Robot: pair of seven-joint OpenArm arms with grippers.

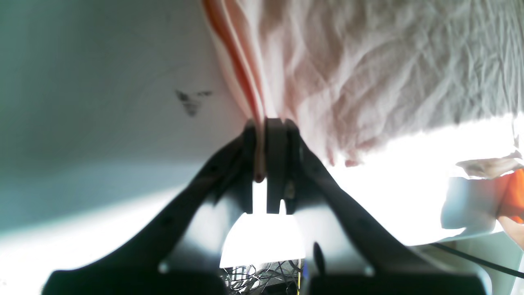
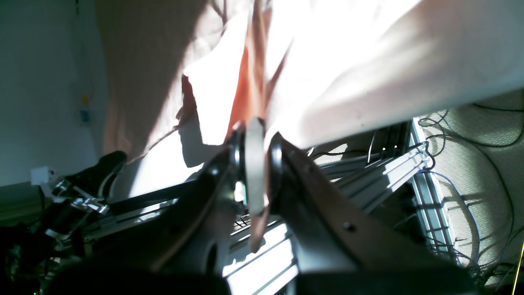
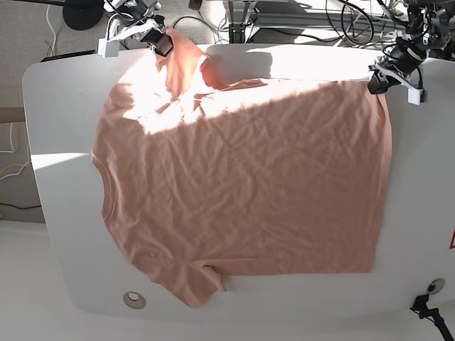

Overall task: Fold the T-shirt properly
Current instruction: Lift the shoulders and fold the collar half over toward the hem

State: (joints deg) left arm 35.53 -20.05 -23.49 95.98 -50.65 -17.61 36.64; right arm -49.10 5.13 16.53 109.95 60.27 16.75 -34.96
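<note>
- T-shirt (image 3: 242, 185), salmon-pink and creased, lies spread nearly flat across a white table (image 3: 57, 106), neck toward the base view's left.
- Left gripper (image 1: 262, 123) is clamped on a bunched hem corner at the far right edge.
- Right gripper (image 2: 256, 135) is pinched shut on the far sleeve, which looks slightly lifted.
- Soft, light cloth likely sags and wrinkles when raised; seams and corners give the firmest hold.

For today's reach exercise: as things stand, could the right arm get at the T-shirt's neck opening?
Probably not yet. The right gripper is shut on the T-shirt at the far sleeve, so it must release first. The neck opening lies uncovered on the table, so nothing blocks it.
</note>
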